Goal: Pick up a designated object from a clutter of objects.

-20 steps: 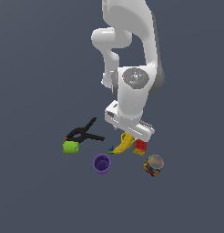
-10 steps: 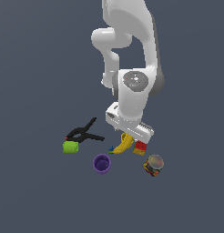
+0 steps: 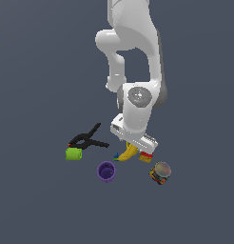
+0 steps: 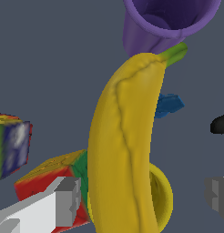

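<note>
The yellow banana (image 4: pixel 125 145) with a green tip lies lengthwise between my gripper's two fingers. My gripper (image 4: pixel 143 198) is open: one grey finger (image 4: pixel 63 202) is close beside the banana, the other (image 4: pixel 218 193) stands well apart from it. In the exterior view my gripper (image 3: pixel 136 145) is low over the banana (image 3: pixel 127 153), whose end sticks out below the hand. Around it lie the purple cup (image 4: pixel 170 22), a small blue piece (image 4: pixel 168 104), the yellow cup (image 4: pixel 163 195) partly behind the banana, and the red cube (image 4: pixel 45 177).
In the exterior view the black clamp (image 3: pixel 88 139) and green cylinder (image 3: pixel 73 154) lie toward the exterior view's left. The purple cup (image 3: pixel 106 171) stands in front of the banana. The tin can (image 3: pixel 160 172) and red cube (image 3: pixel 146 156) are toward the exterior view's right.
The arm has come down, bringing the open gripper lower over the banana. The objects have not moved.
</note>
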`<state>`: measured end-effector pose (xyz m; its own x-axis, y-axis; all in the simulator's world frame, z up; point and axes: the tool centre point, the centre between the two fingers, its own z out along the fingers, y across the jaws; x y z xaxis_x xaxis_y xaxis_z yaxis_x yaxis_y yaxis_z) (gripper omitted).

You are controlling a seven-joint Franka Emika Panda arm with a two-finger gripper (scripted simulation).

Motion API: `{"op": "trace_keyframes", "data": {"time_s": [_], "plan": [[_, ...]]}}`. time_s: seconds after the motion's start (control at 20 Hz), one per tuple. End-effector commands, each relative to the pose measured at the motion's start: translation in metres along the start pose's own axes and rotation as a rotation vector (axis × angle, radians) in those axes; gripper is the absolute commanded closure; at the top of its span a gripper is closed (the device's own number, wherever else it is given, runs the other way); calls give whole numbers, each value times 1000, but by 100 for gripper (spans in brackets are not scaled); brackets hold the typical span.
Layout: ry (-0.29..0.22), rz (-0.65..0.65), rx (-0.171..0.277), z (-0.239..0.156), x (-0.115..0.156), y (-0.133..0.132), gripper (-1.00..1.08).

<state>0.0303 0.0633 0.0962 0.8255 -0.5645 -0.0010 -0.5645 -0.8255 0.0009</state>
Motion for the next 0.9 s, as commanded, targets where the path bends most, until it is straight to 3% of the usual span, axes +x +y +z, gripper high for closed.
{"op": "trace_keyframes", "data": {"time_s": [0.0, 0.1, 0.15, 0.85], "plan": [[1, 1, 1, 5, 1, -1, -92], [1, 1, 1, 6, 1, -1, -92], [1, 1, 1, 6, 1, -1, 108], [-1, 1, 0, 3, -1, -1, 108]]}}
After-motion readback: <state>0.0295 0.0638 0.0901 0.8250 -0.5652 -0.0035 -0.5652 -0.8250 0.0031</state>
